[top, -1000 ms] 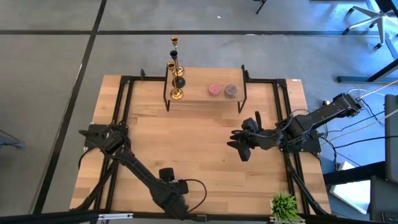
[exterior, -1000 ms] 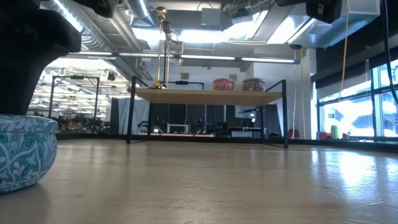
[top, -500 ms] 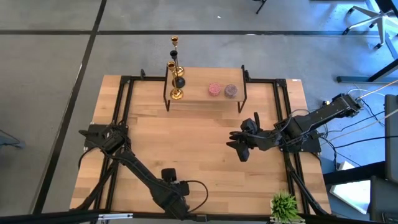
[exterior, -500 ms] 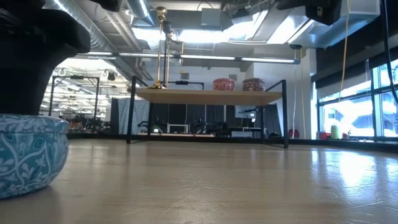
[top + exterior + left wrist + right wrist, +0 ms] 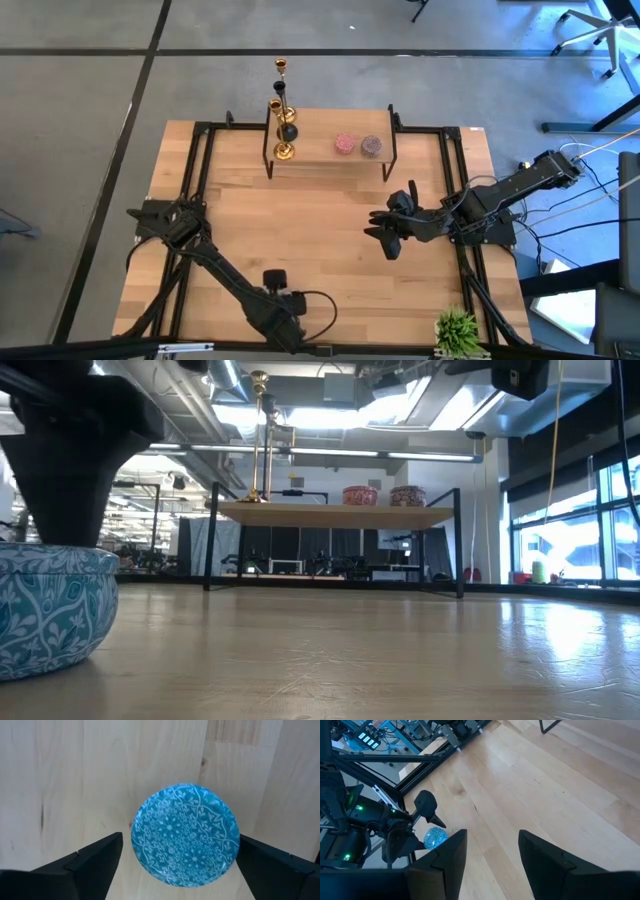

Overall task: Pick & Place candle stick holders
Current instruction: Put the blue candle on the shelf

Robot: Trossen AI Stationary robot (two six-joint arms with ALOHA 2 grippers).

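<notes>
High view first: the two slim shiny gold candle stick holders [image 5: 283,110] stand upright, stems pointing straight up, at the left end of a small wooden shelf with black metal legs [image 5: 330,150] at the far side of the light wood desk [image 5: 320,230]. Two small round pink pots [image 5: 357,145] sit on the same shelf, well apart from them.

Right gripper [image 5: 388,232] hangs above the middle of the desk with its fingers partly open and nothing between them. I think it is the nearer arm; the holders lie ahead of it, toward the far left.

Left gripper [image 5: 175,870] is down at the near edge, far from the shelf. Its fingers stand apart on both sides of a round blue bowl with white swirls [image 5: 185,834], not touching it.

Compared with half a second ago, the left arm has slid a little to the right along the near edge. The right arm and the holders have not moved.
</notes>
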